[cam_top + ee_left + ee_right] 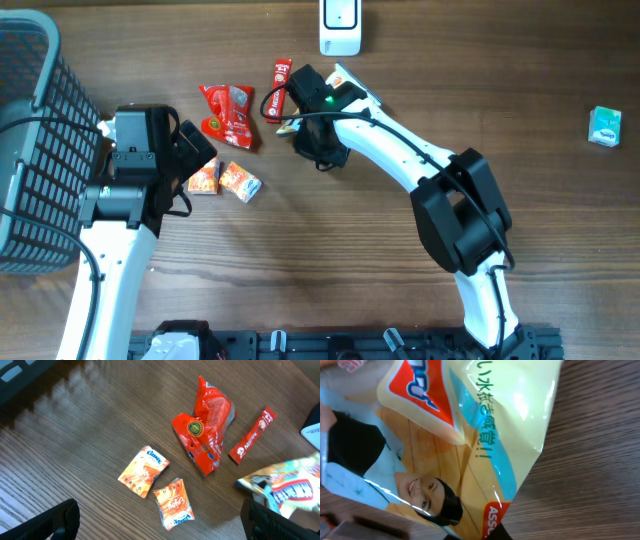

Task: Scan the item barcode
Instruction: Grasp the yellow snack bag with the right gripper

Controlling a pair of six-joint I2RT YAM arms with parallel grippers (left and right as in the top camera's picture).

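The basket [30, 150] fills the far left. At upper centre the right gripper [305, 120] is clamped on the pack of floor wipes, whose long axis seems to point toward the scanner [340, 28] just above. The left gripper [195, 150], jaws wide, hangs by two tissue packs [222, 180]. A red pouch [228, 115] and stick sachet [281, 78] lie between.

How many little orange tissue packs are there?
2. The left orange Kleenex pack and the right orange Kleenex pack lie side by side below the red bag. The arms may hide more.
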